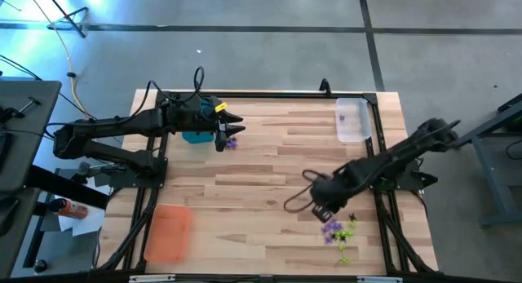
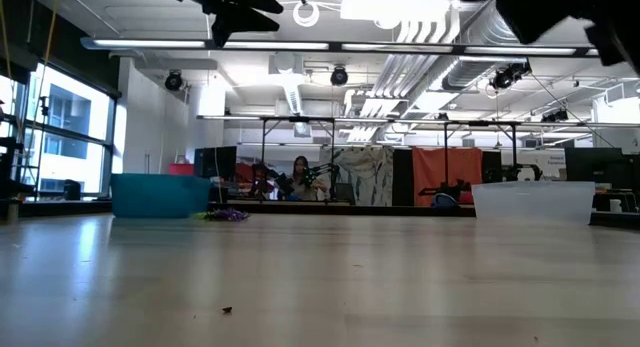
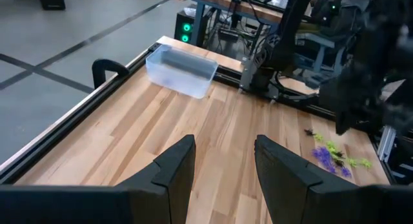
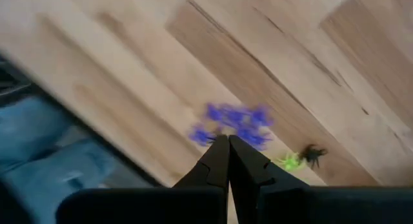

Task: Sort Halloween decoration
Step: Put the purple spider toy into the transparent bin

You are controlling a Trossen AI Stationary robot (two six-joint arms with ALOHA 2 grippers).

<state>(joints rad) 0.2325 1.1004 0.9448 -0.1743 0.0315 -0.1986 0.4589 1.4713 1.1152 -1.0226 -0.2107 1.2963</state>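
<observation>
dark fingers of the right gripper (image 4: 228, 161) are pressed together with nothing visibly between them, poised above the heap of trinkets (image 1: 339, 231) near the worktop's front right corner; in the right wrist view the tips point at the purple pieces (image 4: 233, 124), with a green one (image 4: 291, 161) and a black one (image 4: 313, 154) just beside. my reading is that a pick from this heap is the step in hand: the next move calls for the fingers to part, settle over a single piece and close on it alone, which will be fiddly since the pieces are tiny, spiky and lie tangled. the left gripper (image 3: 222, 161) sits near the back left of the worktop with its fingers apart and empty, over the teal tray (image 1: 196, 136), and a few purple trinkets (image 1: 232, 142) lie on the wood just beside that tray. the clear tray (image 1: 352, 120) rests at the back right corner, the orange tray (image 1: 170, 232) at the front left. the high view alone shows all three trays and both arms at once; the right wrist view separates the colours in the heap; the low view shows the purple cluster by the teal tray (image 2: 160, 195) and a lone dark speck (image 2: 227, 310) on the near wood that no other view picks up.
</observation>
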